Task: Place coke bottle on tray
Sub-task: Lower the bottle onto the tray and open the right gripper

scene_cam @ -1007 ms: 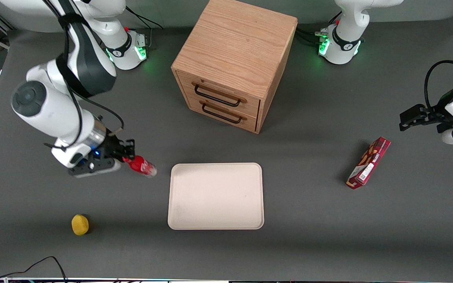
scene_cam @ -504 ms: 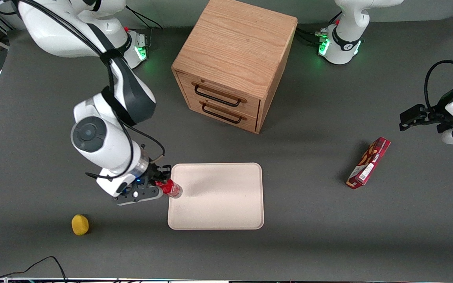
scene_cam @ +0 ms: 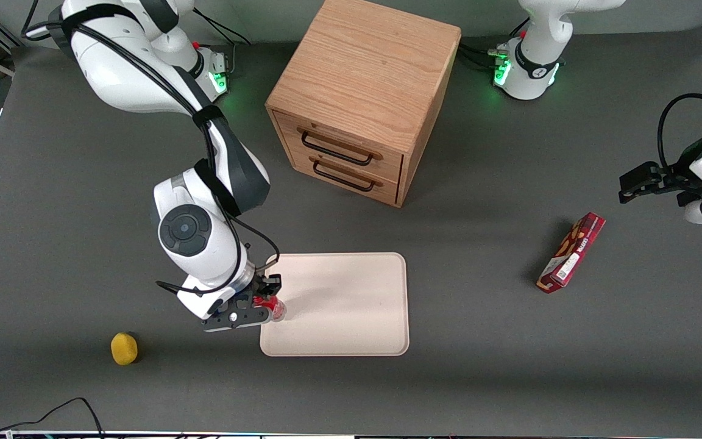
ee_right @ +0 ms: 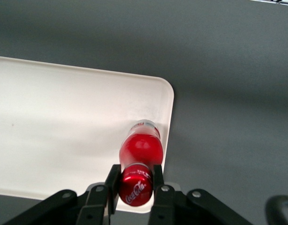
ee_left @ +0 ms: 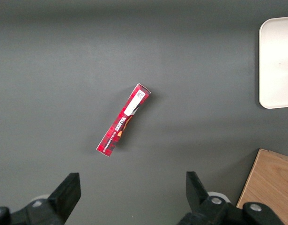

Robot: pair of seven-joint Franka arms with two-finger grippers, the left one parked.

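The coke bottle [ee_right: 140,149], small and red with a red cap, hangs nearly upright in my right gripper [ee_right: 135,176], whose two black fingers are shut on its cap. In the front view the coke bottle [scene_cam: 272,306] and the gripper [scene_cam: 264,300] are over the tray [scene_cam: 351,305], just inside the tray's edge toward the working arm's end. The tray [ee_right: 64,122] is large, cream and low-rimmed, with nothing lying on it. Whether the bottle's base touches the tray I cannot tell.
A wooden cabinet with two drawers [scene_cam: 360,97] stands farther from the front camera than the tray. A red snack box [scene_cam: 571,252] lies toward the parked arm's end of the table. A small yellow object [scene_cam: 124,349] sits near the front, toward the working arm's end.
My gripper has carried the coke bottle sideways from the bare table to over the tray's edge, and nearer the front camera. The bottle has stayed nearly upright.
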